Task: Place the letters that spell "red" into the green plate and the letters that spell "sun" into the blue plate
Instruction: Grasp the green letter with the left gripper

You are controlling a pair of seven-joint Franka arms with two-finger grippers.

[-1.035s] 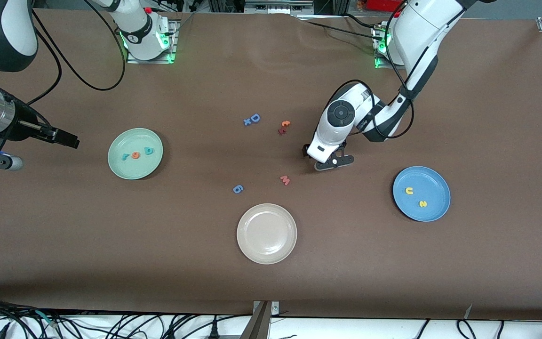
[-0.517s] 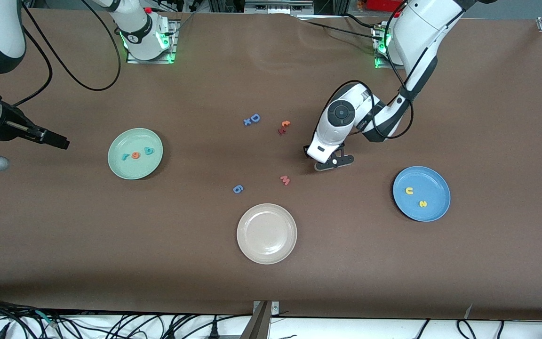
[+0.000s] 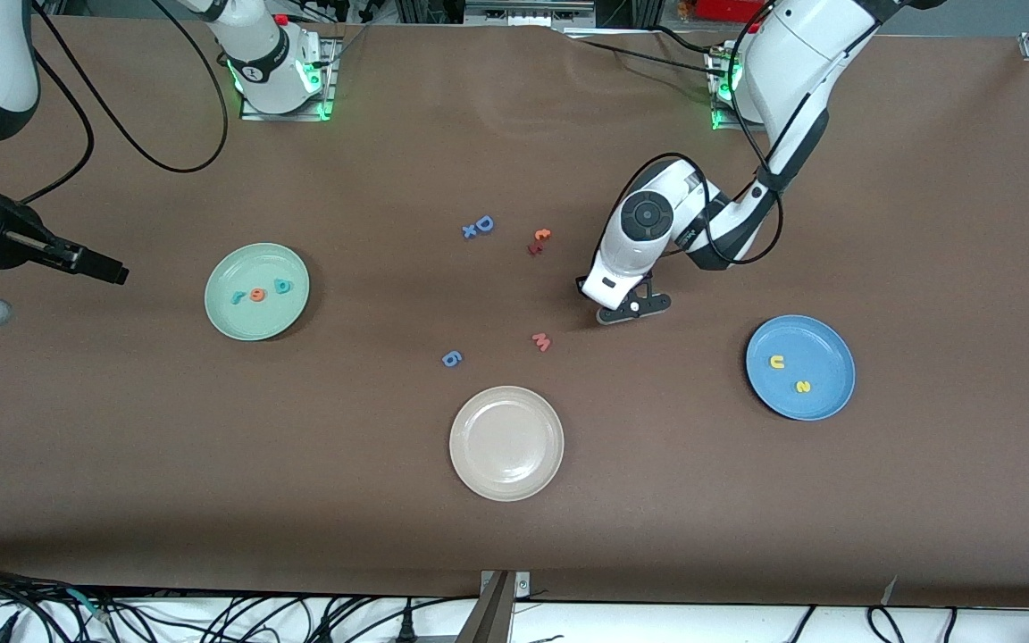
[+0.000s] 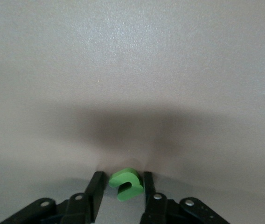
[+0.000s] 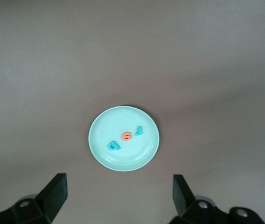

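Left gripper (image 4: 122,189): low on the table, fingers pinching the green letter (image 4: 126,185), so it can go to the blue plate (image 3: 823,404).
Blue plate: has two yellow letters (image 3: 789,373), needs one more.
Green plate (image 3: 238,321): three letters (image 3: 257,293) already in.
Right gripper (image 5: 118,193): wide apart, waiting high over the green plate.

The table (image 3: 211,464) is covered with a matt brown sheet, faintly creased. A soft gloss is seen on the beige-white plate (image 3: 506,443); beside it, the pink letter (image 3: 541,341) looks matt and foam-like.
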